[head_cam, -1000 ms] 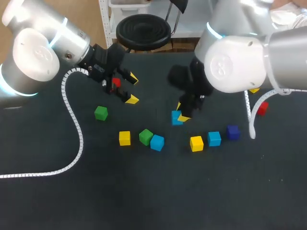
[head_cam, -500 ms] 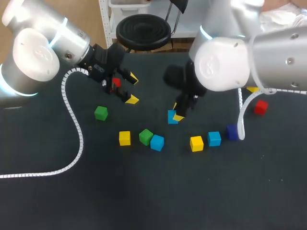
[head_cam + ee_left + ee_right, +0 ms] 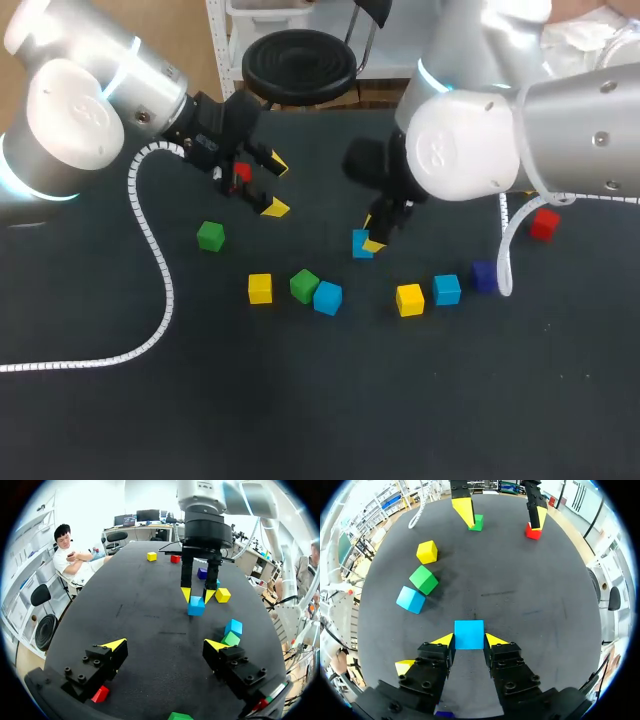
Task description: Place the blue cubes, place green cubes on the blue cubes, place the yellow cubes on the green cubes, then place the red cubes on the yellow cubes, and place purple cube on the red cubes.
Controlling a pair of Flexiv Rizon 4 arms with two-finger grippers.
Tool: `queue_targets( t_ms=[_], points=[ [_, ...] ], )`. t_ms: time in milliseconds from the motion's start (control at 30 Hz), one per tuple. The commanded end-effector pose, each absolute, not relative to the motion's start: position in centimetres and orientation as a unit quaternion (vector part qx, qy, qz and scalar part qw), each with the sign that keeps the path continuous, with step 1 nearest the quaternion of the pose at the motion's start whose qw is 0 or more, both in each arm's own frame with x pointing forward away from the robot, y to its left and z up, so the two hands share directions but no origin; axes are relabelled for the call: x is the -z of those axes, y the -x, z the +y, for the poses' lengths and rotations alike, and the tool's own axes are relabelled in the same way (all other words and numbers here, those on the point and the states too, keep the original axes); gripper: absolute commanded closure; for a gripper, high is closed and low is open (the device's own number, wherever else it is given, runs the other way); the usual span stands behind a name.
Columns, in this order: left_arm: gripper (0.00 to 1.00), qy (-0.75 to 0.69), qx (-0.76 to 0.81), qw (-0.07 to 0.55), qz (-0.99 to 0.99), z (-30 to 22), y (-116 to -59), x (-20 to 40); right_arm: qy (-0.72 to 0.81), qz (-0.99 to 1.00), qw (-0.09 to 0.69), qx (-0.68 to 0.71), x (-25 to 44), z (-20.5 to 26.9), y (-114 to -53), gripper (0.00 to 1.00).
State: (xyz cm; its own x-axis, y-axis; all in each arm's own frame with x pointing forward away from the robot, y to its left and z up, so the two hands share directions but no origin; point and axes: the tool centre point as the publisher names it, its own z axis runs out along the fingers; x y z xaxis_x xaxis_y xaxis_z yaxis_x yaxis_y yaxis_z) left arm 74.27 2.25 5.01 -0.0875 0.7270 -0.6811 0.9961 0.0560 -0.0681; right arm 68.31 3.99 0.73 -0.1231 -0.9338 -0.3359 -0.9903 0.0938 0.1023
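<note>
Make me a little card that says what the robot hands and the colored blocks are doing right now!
right jaws: shut on a blue cube
left jaws: open, with a red cube close by
second blue cube: beside a green cube
third blue cube: between a yellow cube and the purple cube
stacks: none yet, every cube in view is on its own

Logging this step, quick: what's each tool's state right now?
Left tool: open, holding nothing.
Right tool: closed on the small light-blue cube.
</note>
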Motion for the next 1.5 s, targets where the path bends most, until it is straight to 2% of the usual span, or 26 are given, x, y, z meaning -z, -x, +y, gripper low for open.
queue_targets(
  t_ms=[33, 1500],
  points=[
    [0.0, -0.63, 0.276, 0.244, 0.683, 2.3, -74.4, -5.0, 0.655, 0.734, 0.092, -0.151, -0.8, 3.8, -68.7, 1.0],
    [0.0, -0.63, 0.276, 0.244, 0.683, 2.3, -74.4, -5.0, 0.677, 0.713, 0.084, -0.165, 0.1, 4.8, -69.9, 1.0]
  ],
)
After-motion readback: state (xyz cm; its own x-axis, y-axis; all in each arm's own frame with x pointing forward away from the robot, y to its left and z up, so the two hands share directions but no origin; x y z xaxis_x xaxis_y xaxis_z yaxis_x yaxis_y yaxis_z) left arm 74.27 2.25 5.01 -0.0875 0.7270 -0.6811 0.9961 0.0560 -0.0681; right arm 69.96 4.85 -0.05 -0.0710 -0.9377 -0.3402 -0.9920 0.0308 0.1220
